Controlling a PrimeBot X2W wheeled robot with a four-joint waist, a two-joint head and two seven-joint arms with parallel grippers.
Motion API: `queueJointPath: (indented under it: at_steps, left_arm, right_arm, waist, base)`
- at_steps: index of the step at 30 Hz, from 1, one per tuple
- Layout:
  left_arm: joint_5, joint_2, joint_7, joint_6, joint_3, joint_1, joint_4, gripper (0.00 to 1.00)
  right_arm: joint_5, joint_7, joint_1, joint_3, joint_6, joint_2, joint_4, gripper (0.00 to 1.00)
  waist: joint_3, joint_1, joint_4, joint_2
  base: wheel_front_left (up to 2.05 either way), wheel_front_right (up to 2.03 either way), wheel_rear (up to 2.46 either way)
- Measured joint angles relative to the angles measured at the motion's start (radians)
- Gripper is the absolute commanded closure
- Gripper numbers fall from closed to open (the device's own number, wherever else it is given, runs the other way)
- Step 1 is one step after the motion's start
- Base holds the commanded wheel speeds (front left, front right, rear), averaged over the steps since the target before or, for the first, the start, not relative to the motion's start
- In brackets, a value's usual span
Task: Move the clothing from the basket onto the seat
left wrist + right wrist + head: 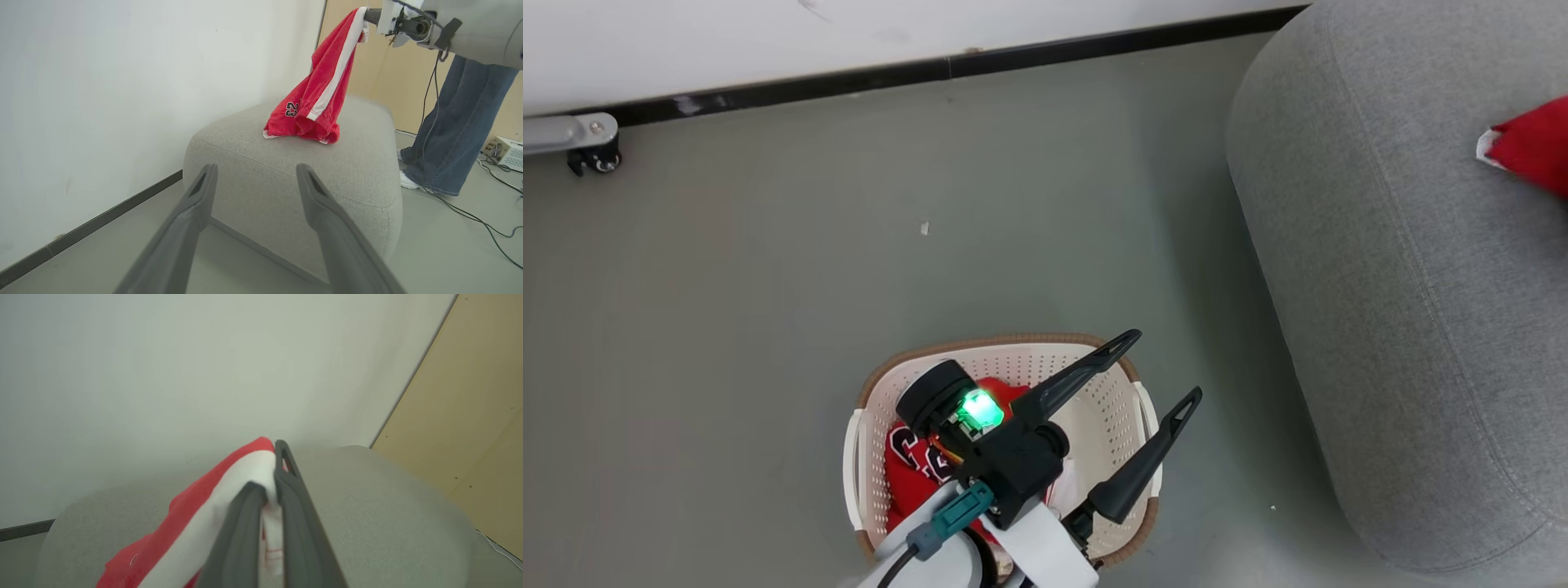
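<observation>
The cream basket [996,341] stands on the floor at the bottom of the head view, with red clothing [913,482] bearing black-and-white numbers lying in it. My left gripper [1166,363] hovers open over the basket's right side, holding nothing. The big grey seat [1388,286] lies to the right. In the left wrist view red shorts [314,102] with a white stripe hang from my right gripper [369,16], their lower end resting on the seat [286,171]. The right wrist view shows my right gripper [267,469] shut on the shorts' red-and-white fabric [229,490].
A white wall with a black baseboard [947,69] runs behind the floor, and a caster wheel [596,159] sits at the far left. A person's legs in jeans [457,134] stand beside the seat, with cables [490,220] and a white box [508,151] on the floor.
</observation>
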Motion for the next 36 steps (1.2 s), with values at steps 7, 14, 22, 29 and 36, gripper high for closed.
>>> queueJointPath:
  at_steps: [7,14,22,29,36]
  left_arm:
    - [0.007,0.000,0.004,-0.001,-0.007,-0.031,-0.006,0.00]
    - [0.012,0.003,0.004,-0.009,-0.008,-0.050,-0.006,0.00]
    - [0.012,0.008,0.003,-0.010,0.002,-0.071,-0.004,0.00]
    - [0.012,0.008,-0.008,-0.010,0.009,-0.084,0.013,0.00]
    - [0.009,0.007,-0.034,-0.010,0.012,-0.084,0.031,0.00]
  right_arm:
    - [-0.018,-0.028,0.094,-0.054,0.000,0.109,0.090,1.00]
    - [-0.073,-0.048,0.144,-0.069,0.000,0.132,0.148,1.00]
    - [-0.080,-0.067,0.145,-0.116,0.000,0.164,0.192,0.84]
    - [-0.092,-0.079,0.151,-0.105,0.000,0.213,0.209,0.00]
    - [-0.087,-0.088,0.195,-0.091,0.000,0.229,0.201,0.00]
  waist:
    - [0.047,0.0000,0.000,0.0000]
    - [0.087,0.0001,0.000,0.0000]
    - [0.119,0.0001,0.001,0.0000]
    - [0.124,0.0000,-0.008,0.0000]
    - [0.112,0.0001,-0.025,0.0000]
  base:
    - [0.00,0.00,0.00]
    - [0.00,0.00,0.00]
    - [0.00,0.00,0.00]
    - [0.00,0.00,0.00]
    - [0.00,0.00,0.00]
